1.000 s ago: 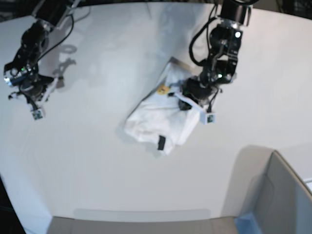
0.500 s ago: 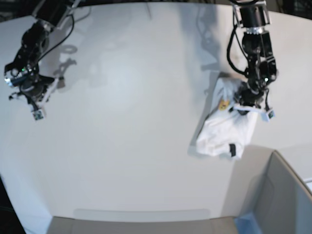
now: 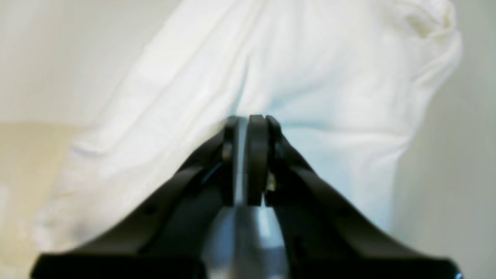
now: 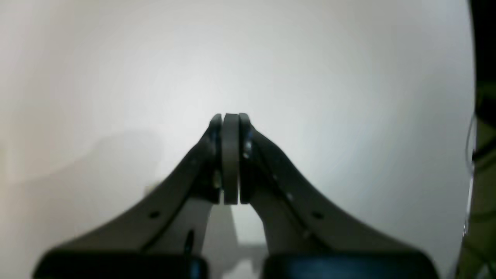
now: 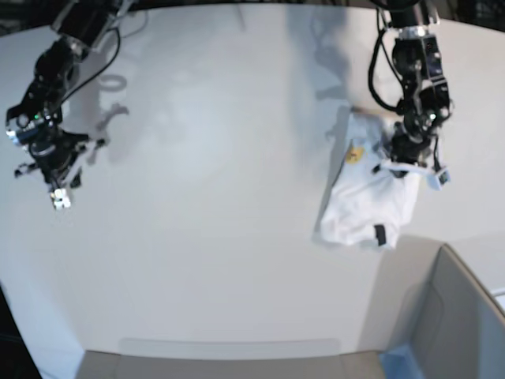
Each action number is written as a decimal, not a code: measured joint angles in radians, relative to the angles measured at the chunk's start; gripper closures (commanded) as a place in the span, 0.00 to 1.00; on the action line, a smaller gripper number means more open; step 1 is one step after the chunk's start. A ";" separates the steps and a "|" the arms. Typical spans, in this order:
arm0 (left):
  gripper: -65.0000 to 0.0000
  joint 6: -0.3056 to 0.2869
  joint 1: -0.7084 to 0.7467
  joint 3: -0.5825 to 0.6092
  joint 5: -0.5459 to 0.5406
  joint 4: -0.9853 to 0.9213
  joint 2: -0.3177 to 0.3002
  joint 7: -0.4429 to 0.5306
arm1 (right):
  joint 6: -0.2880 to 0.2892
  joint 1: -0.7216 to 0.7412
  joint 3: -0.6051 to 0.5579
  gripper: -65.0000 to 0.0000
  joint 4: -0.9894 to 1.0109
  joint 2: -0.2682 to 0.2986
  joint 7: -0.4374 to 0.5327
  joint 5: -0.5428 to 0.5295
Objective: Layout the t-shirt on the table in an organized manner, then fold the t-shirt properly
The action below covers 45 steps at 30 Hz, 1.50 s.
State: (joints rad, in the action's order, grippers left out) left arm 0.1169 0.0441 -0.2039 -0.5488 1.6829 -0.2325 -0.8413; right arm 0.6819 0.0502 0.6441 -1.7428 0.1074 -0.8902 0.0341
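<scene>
White table (image 5: 197, 237); folded t-shirt (image 5: 359, 205) lying on it.

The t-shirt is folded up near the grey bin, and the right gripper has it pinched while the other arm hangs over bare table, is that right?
Wrong arm: the left gripper pinches the t-shirt, as the left wrist view shows. The right gripper, shut, hangs over bare table.

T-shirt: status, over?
Left gripper pinching the t-shirt, folded near the bin. Right gripper shut, empty, over bare table.
</scene>
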 measured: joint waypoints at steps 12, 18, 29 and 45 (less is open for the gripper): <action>0.96 -0.023 0.079 -0.003 -0.022 0.362 -0.002 0.271 | 0.000 -0.054 -0.005 1.00 -0.237 -0.202 0.336 0.010; 0.96 -0.003 0.341 0.055 -0.018 0.344 -0.012 0.575 | 0.000 -0.146 0.024 1.00 -0.305 -0.253 0.352 -0.001; 0.96 -0.008 0.680 0.234 0.261 0.340 -0.055 0.963 | 0.000 -0.351 0.156 1.00 -0.304 -0.248 0.350 -0.152; 0.96 -0.009 1.067 0.237 0.266 0.274 -0.055 1.120 | 0.000 -0.654 0.236 1.00 -0.304 -0.268 0.357 -0.166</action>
State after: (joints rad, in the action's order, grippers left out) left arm 0.1078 1.1114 0.0330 -0.2825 1.9564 -0.2878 0.2783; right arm 0.6819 -0.6037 0.8803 -2.0468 -0.1608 -0.5331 -0.1314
